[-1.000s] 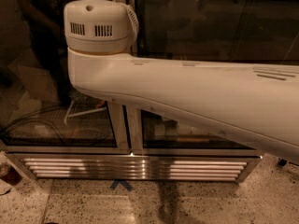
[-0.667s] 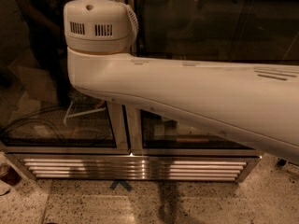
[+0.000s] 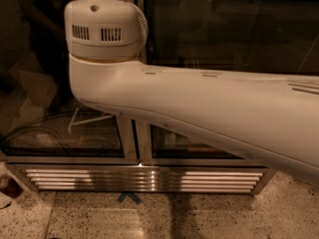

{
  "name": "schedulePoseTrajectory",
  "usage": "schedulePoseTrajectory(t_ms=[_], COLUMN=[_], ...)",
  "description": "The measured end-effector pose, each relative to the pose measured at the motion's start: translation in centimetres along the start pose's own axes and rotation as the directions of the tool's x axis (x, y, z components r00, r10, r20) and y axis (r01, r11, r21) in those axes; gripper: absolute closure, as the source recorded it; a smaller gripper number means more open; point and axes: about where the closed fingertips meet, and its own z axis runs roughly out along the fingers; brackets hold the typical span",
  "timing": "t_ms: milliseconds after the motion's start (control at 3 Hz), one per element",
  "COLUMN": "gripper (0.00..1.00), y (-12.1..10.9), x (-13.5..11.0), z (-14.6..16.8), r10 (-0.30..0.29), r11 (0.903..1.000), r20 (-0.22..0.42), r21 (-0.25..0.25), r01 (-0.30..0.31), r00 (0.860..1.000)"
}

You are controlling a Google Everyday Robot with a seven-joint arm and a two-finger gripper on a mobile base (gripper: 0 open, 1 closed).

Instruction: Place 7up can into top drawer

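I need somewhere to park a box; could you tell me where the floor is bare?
The speckled floor right of the blue tape mark, below the metal grille, is bare. The robot arm blocks the middle and right. The gripper is out of view.

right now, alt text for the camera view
A white robot arm fills the frame, running from a joint at upper left to the right edge; the gripper, can and drawer are out of view. Behind it are glass doors over a metal grille, and a speckled floor with a blue mark.
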Motion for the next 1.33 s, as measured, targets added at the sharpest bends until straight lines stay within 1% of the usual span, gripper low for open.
schedulePoseTrajectory(t_ms=[333, 1333], gripper=[0.96, 0.27], y=[0.0, 0.0], x=[0.0, 0.0], z=[0.0, 0.0], r10=[0.0, 0.0], r11=[1.0, 1.0], r20=[0.0, 0.0], r21=[0.0, 0.0], r01=[0.0, 0.0], r00=[1.0, 1.0])
